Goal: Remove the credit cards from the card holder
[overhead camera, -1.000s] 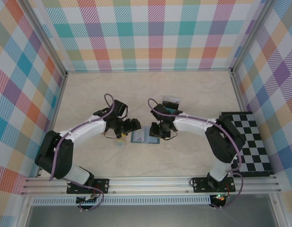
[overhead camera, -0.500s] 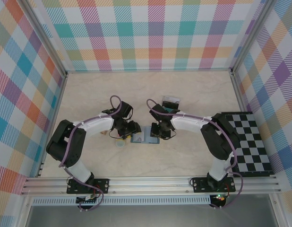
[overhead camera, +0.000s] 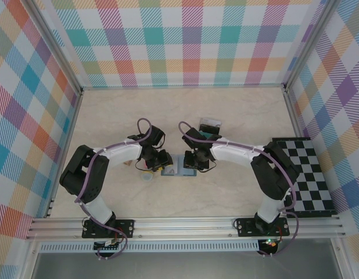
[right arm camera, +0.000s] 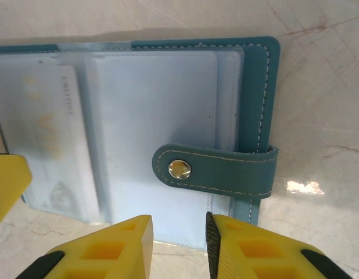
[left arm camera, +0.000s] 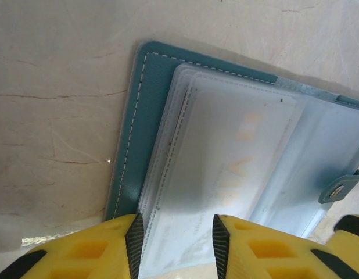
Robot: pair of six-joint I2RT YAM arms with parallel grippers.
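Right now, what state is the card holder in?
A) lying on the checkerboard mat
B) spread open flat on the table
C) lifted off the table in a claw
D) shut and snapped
B: the card holder lies spread open on the table with its clear pocket pages facing up, and its snap strap lies unfastened across the page.

Card holder [right arm camera: 256,93] teal, pale blue sleeves; right tool [right arm camera: 178,233] yellow; mat [overhead camera: 304,174] black-white checks; walls [overhead camera: 191,40] pastel plaid.
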